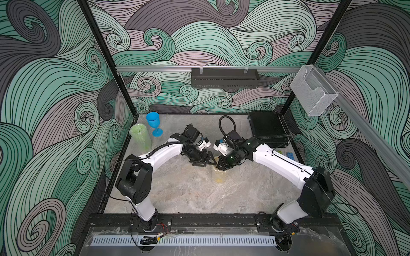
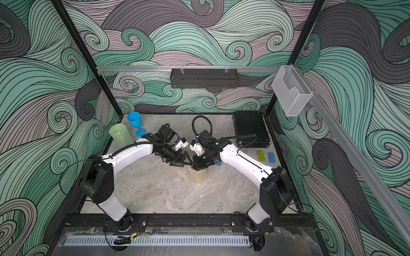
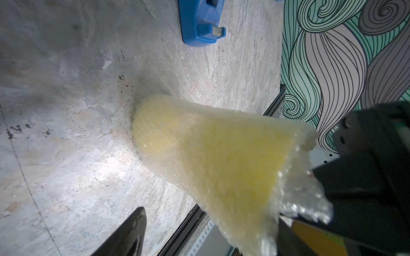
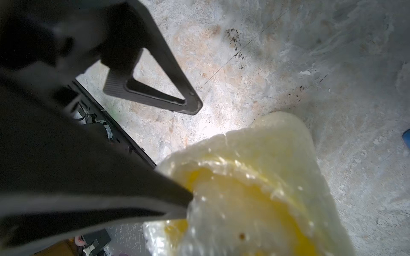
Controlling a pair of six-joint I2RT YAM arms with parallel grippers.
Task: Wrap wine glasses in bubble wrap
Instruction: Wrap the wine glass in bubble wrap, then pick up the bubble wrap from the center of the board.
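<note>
Yellow goblet (image 3: 210, 150) is standing upright near mid-table (image 1: 188, 192), and it's sitting fully rolled in bubble wrap (image 3: 306, 199). I'm pinching the wrap's loose top edge with my right gripper (image 2: 198, 165), jaws clamped together on it. My left gripper (image 2: 183, 163) is hovering just beside the top of the roll, jaws standing apart and gripping nothing. I can't tell whether its nearer finger is touching the wrap.

Blue tape dispenser (image 3: 200, 22) is lying flat on the table near the roll, apart from it. Green goblet (image 1: 140, 137) is standing wrapped at the far left edge. Blue goblet (image 1: 153, 124) is standing bare just beside it, toward the back corner. Black case (image 1: 268, 128) is lying in the far right corner. Green block (image 2: 261, 155) and blue block (image 2: 271, 157) are lying side by side near the right edge.
</note>
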